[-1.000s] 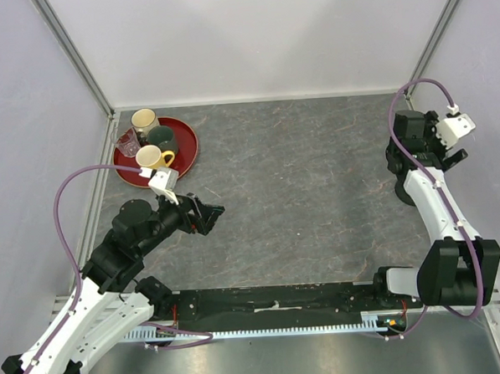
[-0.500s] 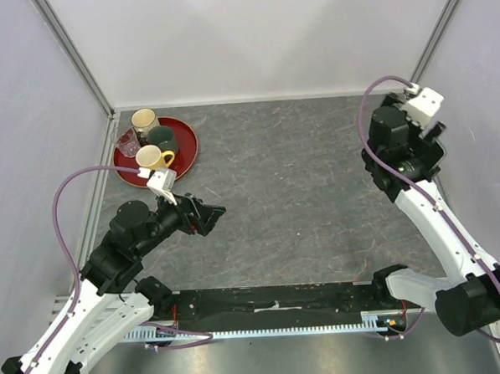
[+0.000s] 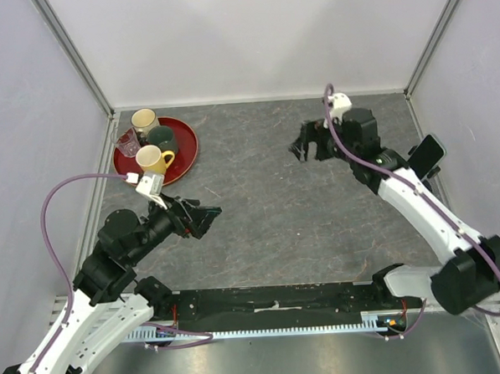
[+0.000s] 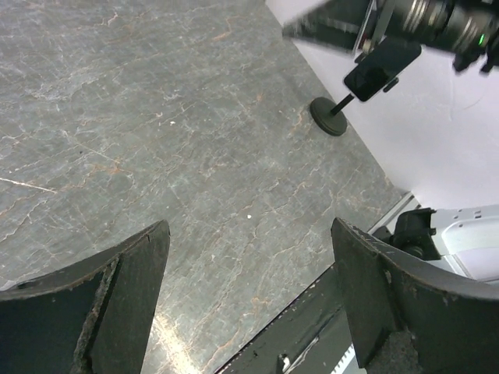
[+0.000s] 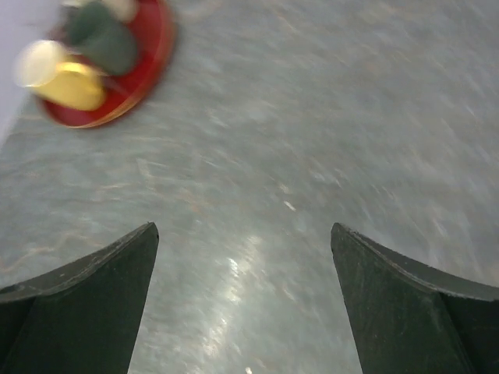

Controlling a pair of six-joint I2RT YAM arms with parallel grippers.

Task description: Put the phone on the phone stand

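Phone (image 4: 382, 66) rests on the phone stand (image 4: 328, 118), well apart from the left pincer (image 3: 208, 214) and right pincer (image 3: 302, 145), both spread empty.

Big swing from the right arm: its right gripper (image 3: 301, 145) has left the far right corner and now reaches out over the middle of the counter (image 3: 267, 194), pointing left. That uncovers the phone (image 3: 427, 154), sitting up on the phone stand (image 4: 328, 125). The left arm has shifted only slightly.
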